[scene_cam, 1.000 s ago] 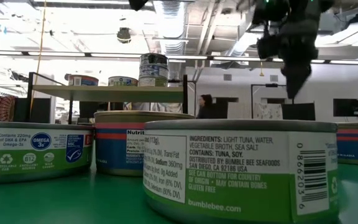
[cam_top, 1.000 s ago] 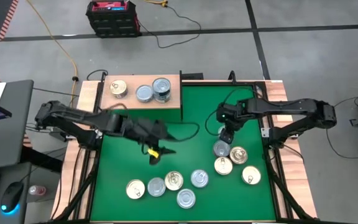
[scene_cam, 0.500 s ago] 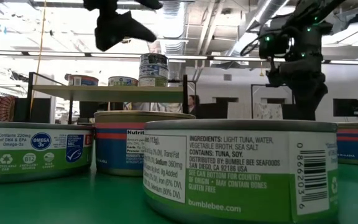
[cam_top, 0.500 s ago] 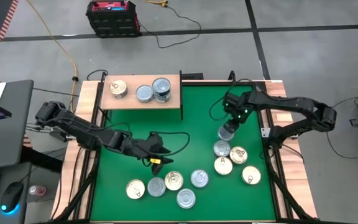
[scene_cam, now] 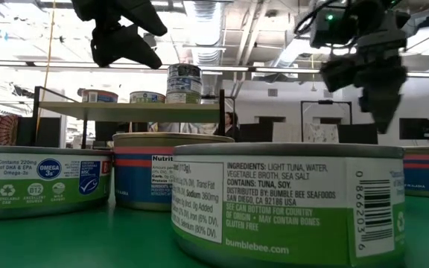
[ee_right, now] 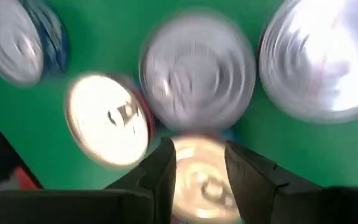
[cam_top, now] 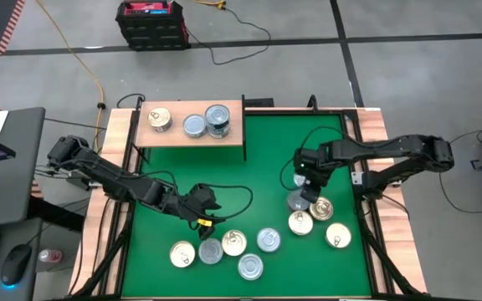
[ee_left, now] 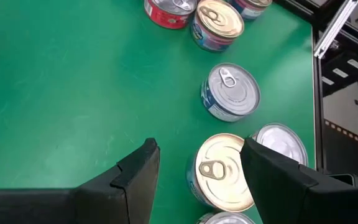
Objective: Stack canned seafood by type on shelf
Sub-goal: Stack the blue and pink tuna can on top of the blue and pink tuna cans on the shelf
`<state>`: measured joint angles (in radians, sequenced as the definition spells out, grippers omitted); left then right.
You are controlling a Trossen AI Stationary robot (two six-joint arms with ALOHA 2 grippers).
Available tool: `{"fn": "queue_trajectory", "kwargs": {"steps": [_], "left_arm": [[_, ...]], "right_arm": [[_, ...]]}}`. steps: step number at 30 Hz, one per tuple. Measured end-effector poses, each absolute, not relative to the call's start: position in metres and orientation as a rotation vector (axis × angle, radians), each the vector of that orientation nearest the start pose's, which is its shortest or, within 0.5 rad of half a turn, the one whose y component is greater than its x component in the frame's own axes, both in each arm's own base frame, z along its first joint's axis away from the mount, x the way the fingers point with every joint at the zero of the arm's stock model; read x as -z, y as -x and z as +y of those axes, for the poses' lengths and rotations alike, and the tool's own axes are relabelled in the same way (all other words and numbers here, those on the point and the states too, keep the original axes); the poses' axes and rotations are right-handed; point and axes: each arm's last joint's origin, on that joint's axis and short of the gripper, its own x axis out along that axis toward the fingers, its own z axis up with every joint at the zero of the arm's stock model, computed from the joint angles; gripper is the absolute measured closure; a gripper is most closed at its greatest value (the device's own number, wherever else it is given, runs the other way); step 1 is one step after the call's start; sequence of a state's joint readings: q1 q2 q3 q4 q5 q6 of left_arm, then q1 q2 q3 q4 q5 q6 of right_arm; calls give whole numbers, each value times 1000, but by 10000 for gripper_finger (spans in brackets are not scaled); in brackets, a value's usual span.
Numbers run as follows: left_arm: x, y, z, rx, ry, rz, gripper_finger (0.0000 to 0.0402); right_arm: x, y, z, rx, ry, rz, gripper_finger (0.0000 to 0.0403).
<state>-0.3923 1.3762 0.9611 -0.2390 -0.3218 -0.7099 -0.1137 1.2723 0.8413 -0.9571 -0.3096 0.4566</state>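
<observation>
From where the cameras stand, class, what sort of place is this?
Most likely a robotics lab or workshop: grey concrete floor with a yellow cable, exposed ceiling ducts, and a green mat set with tins.

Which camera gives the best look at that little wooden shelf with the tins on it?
The high view: the whole shelf shows from above. The low view sees it only edge-on, far behind the near tins. Neither wrist view shows it.

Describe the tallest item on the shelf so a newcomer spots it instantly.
Find the light-wood shelf at the green mat's far edge. Three spots hold tins; the rightmost is a stack of tins, the only one standing taller than a single tin.
</observation>
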Motion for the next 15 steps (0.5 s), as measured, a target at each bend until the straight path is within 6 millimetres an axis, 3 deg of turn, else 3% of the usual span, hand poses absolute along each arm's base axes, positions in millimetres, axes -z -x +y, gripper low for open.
{"fn": "queue_trajectory", "kwargs": {"steps": [4,10,15], "left_arm": [[-259,-275,-101,-135,434,591,188],[-230,-274,-95,-22,588,510,198],[-213,-268,-92,-54,660,521,209]], "right_arm": [[-212,-198,-5,144,-656,1497,236],[-204,-189,-10,204,-617,1563,232],[-190,-178,-12,204,-606,1626,244]]}}
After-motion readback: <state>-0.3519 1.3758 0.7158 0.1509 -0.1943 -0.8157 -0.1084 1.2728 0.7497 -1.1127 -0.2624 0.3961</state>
